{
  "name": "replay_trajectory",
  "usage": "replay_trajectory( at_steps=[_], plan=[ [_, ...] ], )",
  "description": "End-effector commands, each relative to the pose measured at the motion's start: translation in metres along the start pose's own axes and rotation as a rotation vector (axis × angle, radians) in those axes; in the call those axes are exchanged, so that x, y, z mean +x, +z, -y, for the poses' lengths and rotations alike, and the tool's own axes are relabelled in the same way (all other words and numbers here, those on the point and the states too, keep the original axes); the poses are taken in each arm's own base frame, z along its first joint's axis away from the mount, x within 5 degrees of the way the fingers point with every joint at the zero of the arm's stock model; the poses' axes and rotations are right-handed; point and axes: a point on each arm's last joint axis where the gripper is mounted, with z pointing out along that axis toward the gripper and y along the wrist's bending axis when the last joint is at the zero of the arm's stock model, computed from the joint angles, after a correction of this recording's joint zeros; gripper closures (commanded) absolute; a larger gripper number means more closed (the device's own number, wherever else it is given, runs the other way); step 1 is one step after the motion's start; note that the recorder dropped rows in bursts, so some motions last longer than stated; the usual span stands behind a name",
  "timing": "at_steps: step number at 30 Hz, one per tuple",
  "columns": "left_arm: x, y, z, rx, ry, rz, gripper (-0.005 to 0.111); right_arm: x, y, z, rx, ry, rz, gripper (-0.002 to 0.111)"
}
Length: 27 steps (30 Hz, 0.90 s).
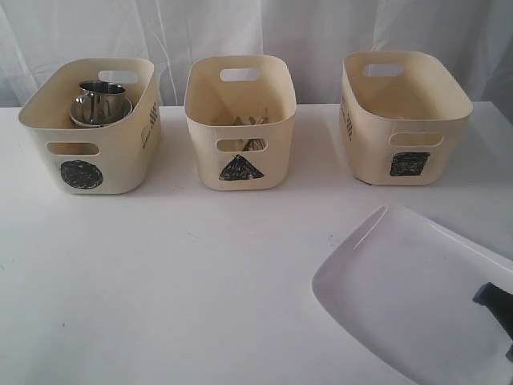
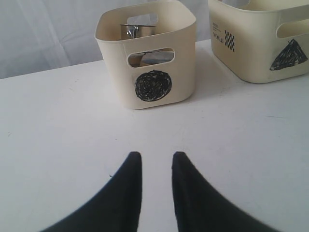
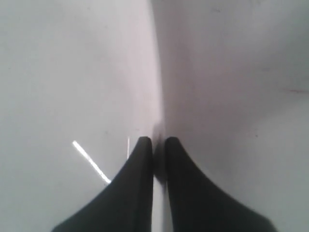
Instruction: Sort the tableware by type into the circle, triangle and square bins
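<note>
The large white plate (image 1: 401, 297) was seen at the near right of the bench (image 1: 160, 281), well apart from the square bin (image 1: 377, 136) beyond it. Its thin rim was pinched between the nearly closed jaws of the right gripper (image 3: 158, 145); whether the plate was clear of the bench could not be told. The hold was judged the weak point: a wide plate taken by one edge only could be expected to pivot or slide out of the jaws once carried. A second risk was judged to lie at the square bin, whose mouth looked narrow against the plate, so that a flat approach could catch the bin's rim and push it. The circle bin (image 1: 120, 160), with steel mugs (image 1: 100, 100) inside, and the triangle bin (image 1: 204, 120) stood further left. The left gripper (image 2: 157, 157) was held over the bench before the circle bin, jaws partly apart, nothing between them.
</note>
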Motion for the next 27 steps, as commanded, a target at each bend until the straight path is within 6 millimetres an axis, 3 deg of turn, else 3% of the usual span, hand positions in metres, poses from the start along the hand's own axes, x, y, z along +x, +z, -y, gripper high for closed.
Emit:
replay_trajectory(
  at_steps=[1,8,21,27],
  plan=[
    [0.000,0.000,0.000,0.000,-0.011,0.005,0.078,0.003,-0.011,0.004,-0.007,-0.042,0.012,0.108],
    [0.000,0.000,0.000,0.000,-0.011,0.005,0.078,0.003,-0.026,0.005,-0.051,-0.043,0.057,0.108],
    [0.000,0.000,0.000,0.000,-0.011,0.005,0.078,0.006,-0.030,0.006,-0.050,-0.058,0.039,0.108],
    [0.000,0.000,0.000,0.000,-0.011,0.005,0.078,0.004,-0.045,0.004,-0.128,-0.086,0.108,0.108]
  ],
)
